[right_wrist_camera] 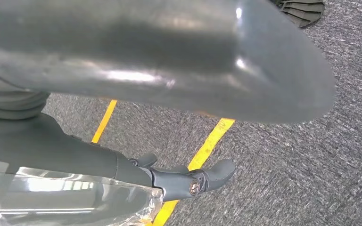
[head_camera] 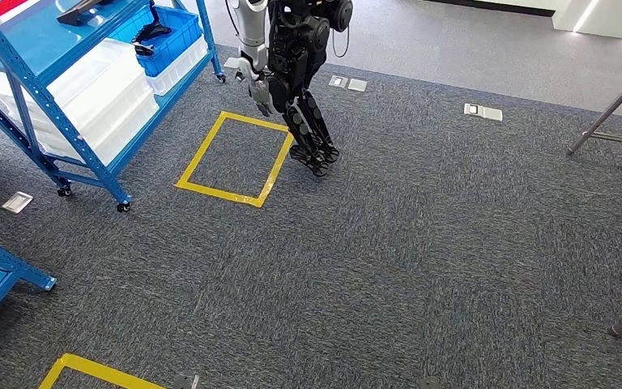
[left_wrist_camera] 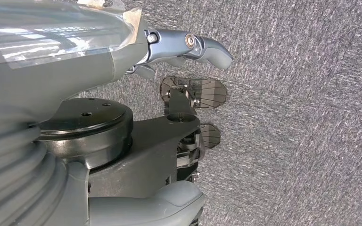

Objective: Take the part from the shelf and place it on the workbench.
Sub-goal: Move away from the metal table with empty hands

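Grey carpet [head_camera: 421, 243] and shelf [head_camera: 40, 89] show no writing.

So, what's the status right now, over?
Left hand empty, fingers apart. Right hand empty, over yellow floor tape. Dark parts sit in blue bin on shelf, untaken. Nothing blocking seen.
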`<state>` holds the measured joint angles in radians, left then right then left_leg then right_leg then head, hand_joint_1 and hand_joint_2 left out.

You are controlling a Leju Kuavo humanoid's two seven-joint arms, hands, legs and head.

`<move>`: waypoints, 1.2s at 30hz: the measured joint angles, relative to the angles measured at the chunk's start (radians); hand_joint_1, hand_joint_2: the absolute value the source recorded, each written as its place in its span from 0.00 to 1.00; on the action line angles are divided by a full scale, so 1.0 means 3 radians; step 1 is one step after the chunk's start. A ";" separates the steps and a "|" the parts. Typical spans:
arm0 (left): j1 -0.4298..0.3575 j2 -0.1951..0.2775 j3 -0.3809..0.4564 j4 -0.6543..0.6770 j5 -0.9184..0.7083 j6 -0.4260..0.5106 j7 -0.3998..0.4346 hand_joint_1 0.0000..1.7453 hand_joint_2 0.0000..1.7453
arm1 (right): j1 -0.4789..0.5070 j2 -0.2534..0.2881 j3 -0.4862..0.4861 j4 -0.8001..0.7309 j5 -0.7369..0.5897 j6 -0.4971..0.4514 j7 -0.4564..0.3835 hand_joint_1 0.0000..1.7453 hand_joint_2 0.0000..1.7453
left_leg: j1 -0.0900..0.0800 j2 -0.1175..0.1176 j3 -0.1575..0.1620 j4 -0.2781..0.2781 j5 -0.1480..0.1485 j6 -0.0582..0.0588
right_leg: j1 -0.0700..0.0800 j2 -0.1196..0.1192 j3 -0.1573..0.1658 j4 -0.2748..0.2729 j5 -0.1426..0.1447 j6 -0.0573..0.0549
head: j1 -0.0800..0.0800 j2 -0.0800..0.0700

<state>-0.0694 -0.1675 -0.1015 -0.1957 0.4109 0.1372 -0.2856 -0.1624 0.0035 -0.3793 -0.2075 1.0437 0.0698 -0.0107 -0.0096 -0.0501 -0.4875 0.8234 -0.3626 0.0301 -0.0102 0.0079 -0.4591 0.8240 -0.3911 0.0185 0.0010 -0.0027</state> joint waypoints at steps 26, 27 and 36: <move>0.0000 0.0001 0.0000 -0.0001 -0.0003 -0.0002 0.0000 0.00 1.00 | 0.0000 -0.0002 -0.0009 0.0000 0.0001 0.0000 0.0000 0.00 0.00 | 0.0000 0.0000 -0.0001 -0.0001 -0.0001 0.0000 | 0.0000 0.0000 -0.0002 0.0002 0.0000 0.0000 | 0.0000 0.0000; 0.0000 0.0001 0.0000 -0.0001 -0.0003 -0.0002 0.0000 0.00 1.00 | 0.0000 -0.0002 -0.0010 0.0000 0.0002 0.0000 0.0000 0.00 0.00 | 0.0000 0.0000 -0.0001 -0.0001 -0.0001 0.0000 | 0.0000 0.0000 -0.0002 0.0002 0.0000 0.0000 | 0.0000 0.0000; 0.0000 0.0000 0.0000 -0.0001 -0.0004 -0.0002 0.0000 0.00 1.00 | -0.0011 -0.0002 -0.0022 0.0000 0.0032 0.0000 0.0000 0.00 0.00 | 0.0000 0.0000 0.0000 -0.0001 -0.0001 0.0000 | 0.0000 0.0000 -0.0002 0.0002 0.0000 0.0000 | 0.0000 0.0000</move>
<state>-0.0694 -0.1675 -0.1015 -0.1961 0.4099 0.1368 -0.2857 -0.1657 0.0031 -0.3859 -0.2075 1.0533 0.0698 -0.0107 -0.0096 -0.0500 -0.4876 0.8230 -0.3628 0.0301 -0.0102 0.0079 -0.4597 0.8246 -0.3913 0.0184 0.0010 -0.0027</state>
